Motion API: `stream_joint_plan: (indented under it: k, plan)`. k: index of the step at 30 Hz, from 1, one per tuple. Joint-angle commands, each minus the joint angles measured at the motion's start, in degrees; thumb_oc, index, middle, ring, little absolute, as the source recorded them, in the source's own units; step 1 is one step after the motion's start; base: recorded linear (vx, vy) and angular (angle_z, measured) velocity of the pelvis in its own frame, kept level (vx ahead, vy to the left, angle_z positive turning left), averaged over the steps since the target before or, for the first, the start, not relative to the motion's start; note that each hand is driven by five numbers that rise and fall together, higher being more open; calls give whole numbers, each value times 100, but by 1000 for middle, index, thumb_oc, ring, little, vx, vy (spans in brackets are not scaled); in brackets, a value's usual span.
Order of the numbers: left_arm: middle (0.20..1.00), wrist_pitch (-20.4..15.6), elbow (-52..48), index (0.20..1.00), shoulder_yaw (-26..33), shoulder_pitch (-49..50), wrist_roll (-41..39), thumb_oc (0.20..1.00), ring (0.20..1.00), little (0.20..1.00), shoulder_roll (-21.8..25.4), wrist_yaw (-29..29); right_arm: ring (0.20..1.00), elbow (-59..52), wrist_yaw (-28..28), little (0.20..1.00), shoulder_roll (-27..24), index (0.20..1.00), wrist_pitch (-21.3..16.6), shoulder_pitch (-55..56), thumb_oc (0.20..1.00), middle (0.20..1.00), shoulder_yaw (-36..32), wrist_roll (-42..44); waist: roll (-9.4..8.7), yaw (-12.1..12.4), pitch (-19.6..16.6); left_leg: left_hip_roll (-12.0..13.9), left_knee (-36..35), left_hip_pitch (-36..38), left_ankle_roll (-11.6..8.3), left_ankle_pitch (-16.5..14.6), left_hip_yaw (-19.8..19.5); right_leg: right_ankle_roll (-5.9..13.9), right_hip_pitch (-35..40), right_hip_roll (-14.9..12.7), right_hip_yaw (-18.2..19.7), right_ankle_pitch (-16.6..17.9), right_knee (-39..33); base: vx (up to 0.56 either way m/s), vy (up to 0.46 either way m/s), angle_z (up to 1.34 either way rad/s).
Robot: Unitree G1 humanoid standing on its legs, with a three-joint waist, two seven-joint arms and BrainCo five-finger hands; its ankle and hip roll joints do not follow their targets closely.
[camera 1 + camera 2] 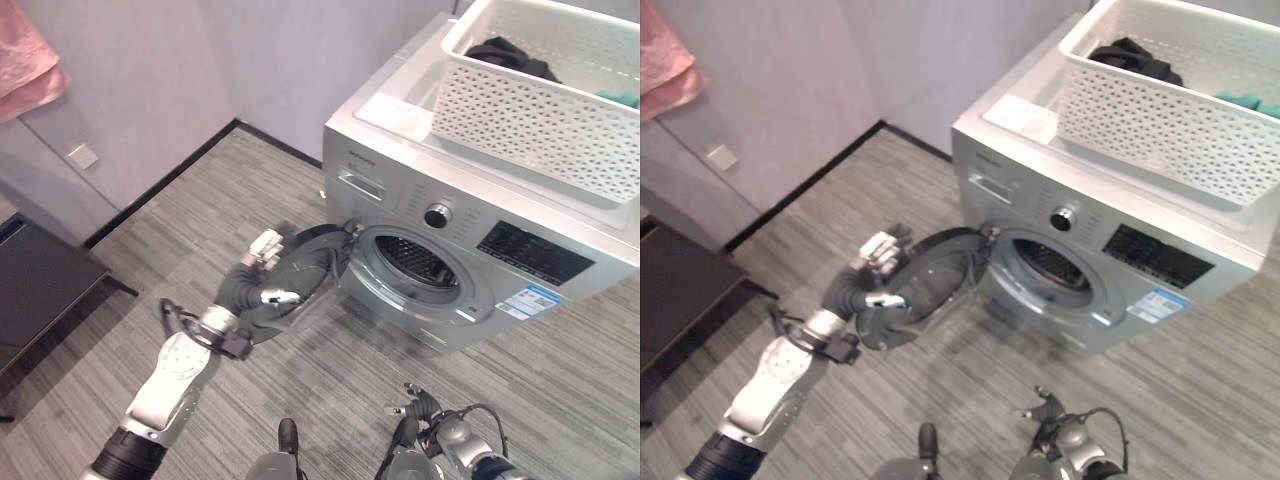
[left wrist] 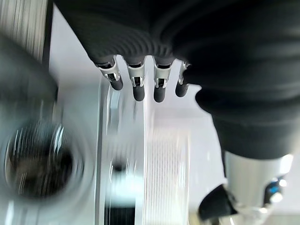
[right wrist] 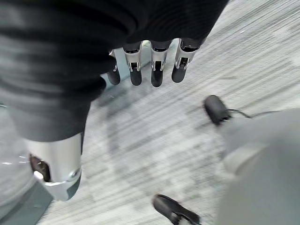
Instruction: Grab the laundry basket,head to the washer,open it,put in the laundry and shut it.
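Room: grey wood-grain floor [image 1: 560,380] across the lower frame; pale walls meeting in a corner at upper centre, dark skirting along the base.
Upper left: pink cloth [image 1: 28,62] hanging at the frame edge; white wall plate [image 1: 82,155] below it.
Left edge: dark low furniture [image 1: 35,295], partly cut off.
Left hand [image 1: 262,272]: centre-left of the frame, raised at the inner face of the washer door [image 1: 930,285]; fingers extended and loosely spread, gripping nothing; contact with the door not determinable.
Door: swung open to the left of the drum opening, hinged at its right edge, dark round window facing left.
Washer [image 1: 470,250]: silver front-loader, centre to right of frame; drum opening [image 1: 415,262] exposed, dark inside; round dial [image 1: 437,215] above it, dark control panel to the right, blue-and-white label at lower right of the front.
Laundry basket [image 1: 545,105]: white perforated plastic, upper right, standing on top of the washer.
Laundry: dark garment [image 1: 512,56] and teal item [image 1: 1248,102] lying inside the basket.
Right hand [image 1: 425,405]: bottom centre-right, low above the floor; fingers relaxed and straight in the wrist view, nothing held.
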Motion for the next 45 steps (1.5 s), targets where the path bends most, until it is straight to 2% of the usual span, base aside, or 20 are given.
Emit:
stream_joint_plan:
  k: [1, 3, 4, 8, 12, 15, 18, 19, 20, 21, 22, 24, 27, 33, 39, 45]
  plan:
    - [1000, 234, 271, 1000, -439, -316, -1261, 1000, 1000, 1000, -369, -533, 1000, 193, 93, 1000, 232, 1000, -48, -178, 1000, 1000, 117, -226, -216, 32, -157, 224, 106, 1134, 28, -1329, 183, 576, -1080, -324, 572, 406, -72, 51, -13, -28]
    - [1000, 246, 487, 1000, -611, -384, -1293, 1000, 1000, 1000, -570, -486, 1000, 204, 68, 1000, 222, 1000, -61, -151, 1000, 1000, 104, -217, -224, -2, -154, 227, 114, 1142, 33, -1337, 194, 568, -1097, -304, 605, 400, -62, 12, -15, -18]
    - [1000, 307, 900, 1000, -931, -505, -1281, 1000, 1000, 1000, -957, -320, 1000, 235, -28, 1000, 233, 1000, -46, -167, 1000, 1000, 61, -145, -266, -100, -129, 233, 120, 1157, 47, -1344, 215, 556, -1133, -275, 661, 396, -47, 1, -16, -18]
    - [1000, 428, 2237, 1000, -1363, -863, -897, 1000, 1000, 1000, -1513, -124, 1000, 175, -170, 1000, 210, 1000, -6, -253, 1000, 1000, 14, -4, -304, -286, -51, 236, 99, 1195, 59, -1357, 303, 545, -1232, -225, 781, 392, 1, 4, -6, -12]
    - [1000, 431, 3434, 1000, -1688, -1366, 512, 1000, 1000, 1000, -1553, 39, 1000, 13, -230, 1000, 72, 1000, 38, -261, 1000, 1000, 26, 36, -277, -451, 26, 230, 60, 1202, 55, -1353, 387, 558, -1392, -176, 897, 398, 65, 4, 17, -16]
    - [1000, 340, 4475, 1000, -1906, -1823, 2276, 1000, 1000, 1000, -1558, 175, 1000, -92, -219, 1000, -87, 1000, 26, -265, 1000, 1000, 41, 94, -268, -559, 113, 246, 51, 1188, 39, -1348, 445, 566, -1510, -144, 944, 392, 116, -11, 5, -16]
    - [1000, 338, 5414, 1000, -1901, -2254, 3741, 1000, 1000, 1000, -1579, 580, 1000, -263, -248, 1000, -218, 1000, 29, -256, 1000, 1000, 91, 106, -281, -638, 206, 262, 73, 1144, 17, -1332, 498, 565, -1633, -100, 982, 391, 156, -21, -2, -14]
    - [1000, 324, 5441, 1000, -1898, -2265, 3758, 1000, 1000, 1000, -1599, 591, 1000, -265, -248, 1000, -222, 1000, 31, -261, 1000, 1000, 90, 106, -278, -636, 210, 261, 75, 1142, 17, -1333, 500, 564, -1637, -100, 985, 389, 160, -30, -31, -6]
    - [1000, 350, 6178, 1000, -1900, -2623, 4539, 1000, 1000, 1000, -1588, 1006, 1000, -392, -277, 1000, -282, 1000, 3, -255, 1000, 1000, 150, 116, -319, -681, 279, 288, 103, 1097, -7, -1317, 544, 558, -1707, -69, 1007, 391, 176, 0, 0, 0]
    - [1000, 347, 6182, 1000, -1900, -2625, 4540, 1000, 1000, 1000, -1591, 1007, 1000, -392, -276, 1000, -283, 1000, 3, -255, 1000, 1000, 149, 116, -318, -679, 280, 288, 104, 1097, -7, -1317, 545, 558, -1708, -69, 1008, 391, 177, -27, -48, -1]
    - [1000, 409, 6847, 1000, -1878, -2965, 5028, 1000, 1000, 1000, -1525, 1233, 1000, -435, -314, 1000, -335, 1000, -34, -259, 1000, 1000, 210, 118, -345, -731, 319, 304, 115, 1062, -34, -1288, 584, 559, -1763, -45, 1018, 399, 184, -13, -28, -3]
    - [1000, 407, 7112, 1000, -1910, -3142, 5309, 1000, 1000, 1000, -1480, 1301, 1000, -459, -320, 1000, -368, 1000, -60, -263, 1000, 1000, 239, 127, -348, -756, 340, 314, 116, 1042, -47, -1275, 599, 558, -1803, -31, 1035, 401, 191, -10, -23, -4]
    - [1000, 482, 7584, 1000, -2015, -3613, 6039, 1000, 1000, 1000, -1084, 1514, 1000, -681, -336, 1000, -539, 1000, -161, -116, 1000, 1000, 271, 69, -375, -826, 372, 359, 100, 1002, -91, -1230, 657, 561, -1878, 19, 1053, 413, 187, 1, -27, -3]
    - [1000, 693, 8002, 1000, -1597, -4162, 6145, 1000, 1000, 1000, -614, 1957, 1000, -1121, -396, 1000, -703, 1000, -330, 71, 1000, 1000, 185, 104, -444, -882, 461, 396, 57, 896, -142, -1127, 629, 557, -1967, 48, 987, 445, 160, -14, -32, -7]
    - [1000, 866, 8293, 1000, -1249, -4341, 6045, 1000, 1000, 1000, -383, 2207, 1000, -1175, -443, 1000, -696, 1000, -342, 92, 1000, 1000, 150, 105, -501, -872, 513, 401, 39, 838, -147, -1094, 595, 560, -1984, 40, 945, 485, 142, 0, 0, 0]
    - [1000, 1017, 8612, 1000, -1025, -4264, 6003, 1000, 1000, 1000, -230, 2194, 1000, -1188, -444, 1000, -690, 1000, -324, 66, 1000, 1000, 129, 91, -535, -846, 566, 394, 29, 795, -136, -1093, 551, 572, -1995, 18, 909, 529, 125, -6, 1, 4]
